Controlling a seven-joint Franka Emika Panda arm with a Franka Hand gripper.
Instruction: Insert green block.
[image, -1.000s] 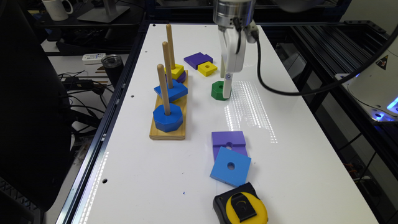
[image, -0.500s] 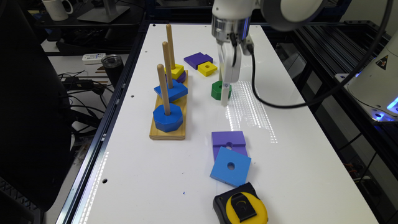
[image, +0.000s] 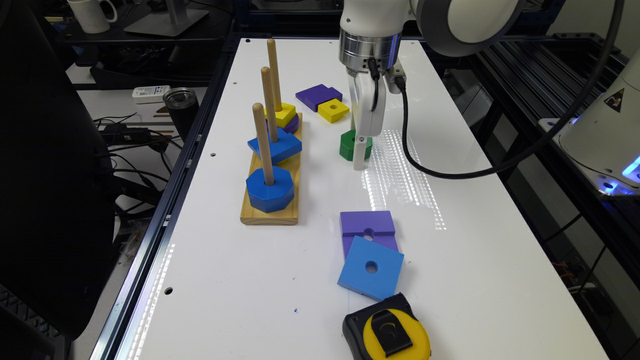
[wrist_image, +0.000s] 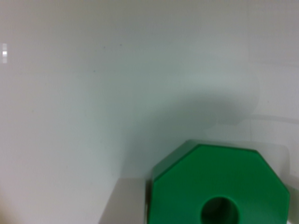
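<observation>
Lowered over green block (image: 351, 144) on white tabletop (image: 450, 280), beside 3-peg board (image: 270, 210); fingers' state impossible to tell.

The white Franka arm comes down from the top of the exterior view, its silver wrist ring pointing straight down at the table. The white gripper (image: 361, 150) hangs vertically below it, tip low near the tabletop. A black cable loops off the wrist.
</observation>
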